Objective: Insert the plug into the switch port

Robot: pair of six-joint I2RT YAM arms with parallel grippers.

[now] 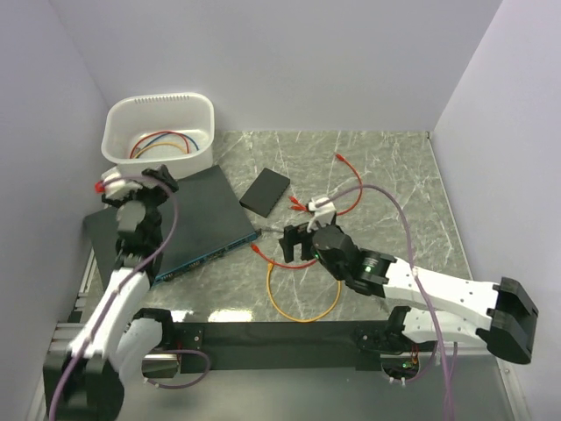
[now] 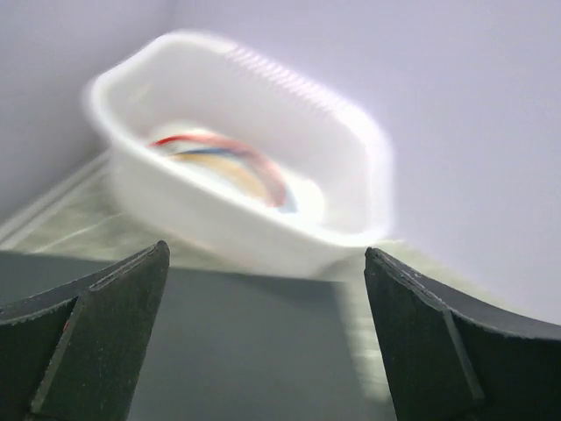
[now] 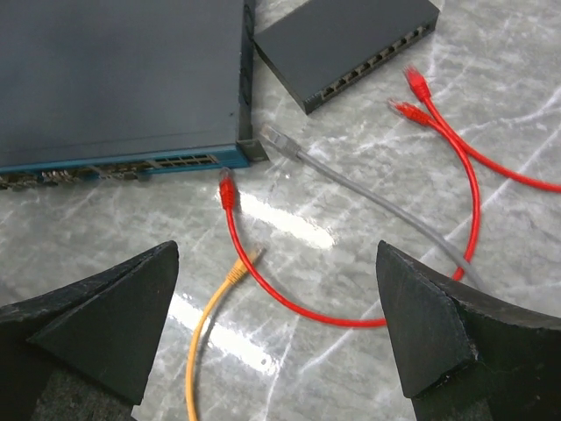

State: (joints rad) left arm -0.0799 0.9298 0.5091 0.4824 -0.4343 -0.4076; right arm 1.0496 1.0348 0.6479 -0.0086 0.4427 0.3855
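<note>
The red plug lies on the marble table with its clear tip pointing at the switch, a short gap from the teal front face and its row of ports. Its thin red cable curves back between my right fingers. In the top view the plug lies just off the switch's near right corner. My right gripper is open and empty, hovering above the cable behind the plug; it also shows in the top view. My left gripper is open and empty above the switch's black top.
An orange-yellow cable's plug lies under the red cable. A grey cable's plug lies at the switch's corner. A small black box and two more red plugs lie beyond. A white basket holding cables stands behind the switch.
</note>
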